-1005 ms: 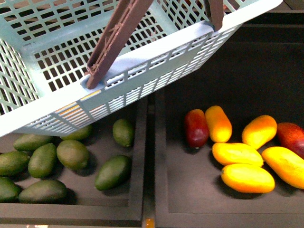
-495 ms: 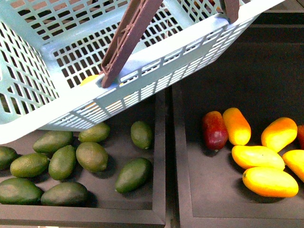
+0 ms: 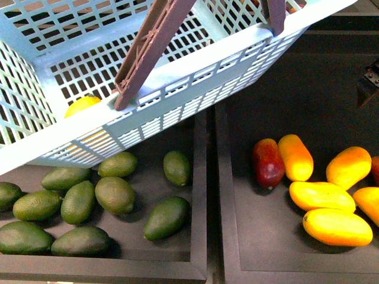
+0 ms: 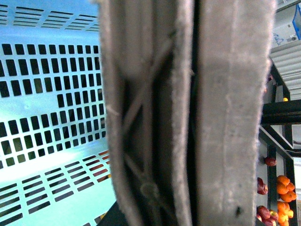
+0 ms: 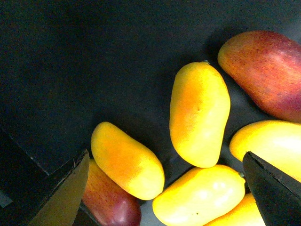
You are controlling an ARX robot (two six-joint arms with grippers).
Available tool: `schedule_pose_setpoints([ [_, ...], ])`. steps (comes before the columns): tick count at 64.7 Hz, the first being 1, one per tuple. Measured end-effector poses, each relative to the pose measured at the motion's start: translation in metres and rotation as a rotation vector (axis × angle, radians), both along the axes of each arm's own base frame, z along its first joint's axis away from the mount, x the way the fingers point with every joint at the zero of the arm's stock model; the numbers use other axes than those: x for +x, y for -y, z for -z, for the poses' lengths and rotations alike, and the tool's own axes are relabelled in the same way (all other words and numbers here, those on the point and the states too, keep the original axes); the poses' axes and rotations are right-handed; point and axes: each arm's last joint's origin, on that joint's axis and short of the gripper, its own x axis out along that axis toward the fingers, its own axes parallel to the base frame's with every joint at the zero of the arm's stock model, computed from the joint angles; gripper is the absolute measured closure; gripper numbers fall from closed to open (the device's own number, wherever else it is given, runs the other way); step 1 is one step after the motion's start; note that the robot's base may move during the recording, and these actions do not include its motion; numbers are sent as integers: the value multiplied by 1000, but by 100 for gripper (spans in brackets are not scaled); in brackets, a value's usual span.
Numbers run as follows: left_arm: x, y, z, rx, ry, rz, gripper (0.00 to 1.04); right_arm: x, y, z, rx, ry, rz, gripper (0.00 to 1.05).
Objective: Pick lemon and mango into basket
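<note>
The lemon (image 3: 82, 105), a smooth bright yellow oval, lay inside the tilted basket (image 3: 195, 65) against its slotted pale teal plastic wall, which hid its long axis. The mango (image 3: 295, 157), smooth and elongated, lay below the basket beside a dark red mango (image 3: 268, 163), one end pointing roughly toward the basket. The right gripper (image 5: 164, 157) hung over the mangoes with its fingers spread wide, while the left gripper's state could not be told behind the ribbed brown handle (image 4: 141, 117).

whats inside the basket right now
A lemon shows through the slotted near wall of the basket, towards its left end. Most of the floor is covered by that wall and the brown handle, so anything else inside cannot be seen.
</note>
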Motion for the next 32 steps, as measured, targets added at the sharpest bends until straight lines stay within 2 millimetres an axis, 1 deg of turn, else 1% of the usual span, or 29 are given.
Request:
schedule_pose_setpoints([
  [10, 0, 0, 0, 1, 1, -1, 90, 10, 4, 14, 13, -14, 28, 9],
  [15, 0, 0, 0, 2, 1, -3, 90, 13, 8, 32, 13, -48, 42, 9],
  [23, 0, 0, 0, 3, 1, -3, 90, 11, 12, 60, 27, -104, 61, 9],
  [32, 0, 0, 0, 1, 1, -1, 90, 13, 12, 72, 41, -121, 63, 9],
])
